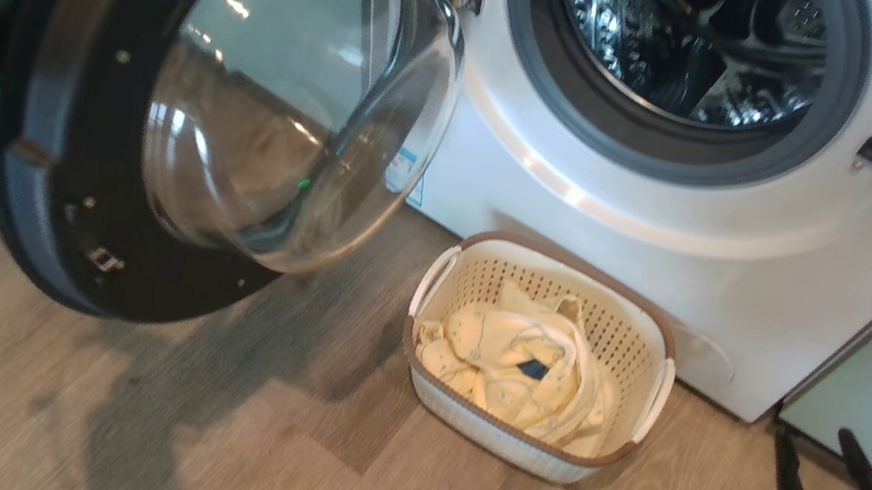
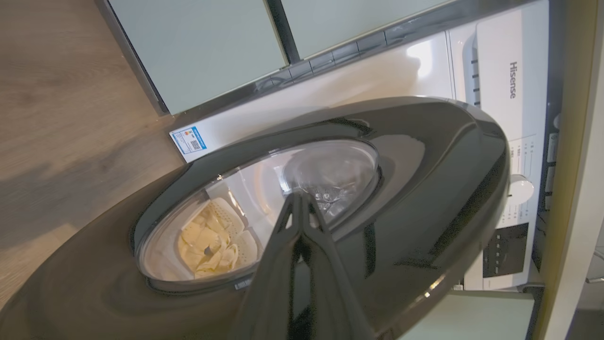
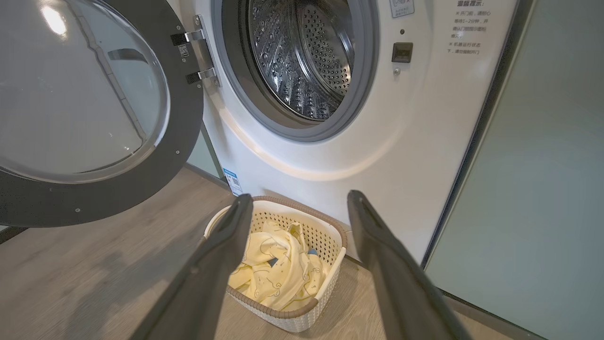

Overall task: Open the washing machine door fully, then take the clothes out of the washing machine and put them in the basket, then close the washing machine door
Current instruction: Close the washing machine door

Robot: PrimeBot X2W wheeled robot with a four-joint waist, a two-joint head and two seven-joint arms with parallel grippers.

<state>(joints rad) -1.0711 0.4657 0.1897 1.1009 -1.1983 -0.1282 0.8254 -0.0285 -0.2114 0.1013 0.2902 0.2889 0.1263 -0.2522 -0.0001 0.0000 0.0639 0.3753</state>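
a washing machine door (image 1: 249,105) is standing partly open on the left, its black ring and bulging glass facing the camera. the left gripper (image 2: 299,197) is sitting behind it with its fingers pressed together and holding nothing, its tips lying at the edge of the glass on the door's outer face. whether they are actually touching is hard to tell. the step in hand is probably the closing of the door. it is best done by pushing steadily on the outer face, well away from the hinge, and following the door's arc until the latch is catching.

to the right, the white washing machine (image 1: 575,240) is showing a steel drum (image 1: 691,41) that is looking empty. just in front of it on the wooden floor (image 1: 116,422), a cream basket (image 1: 564,255) is holding the pale yellow clothes (image 1: 522,362). the basket is sitting near the door's path, so the push is needing care.

at the far right, the right gripper (image 1: 814,435) is hovering with its fingers spread wide and holding nothing, near the basket and well apart from the door.
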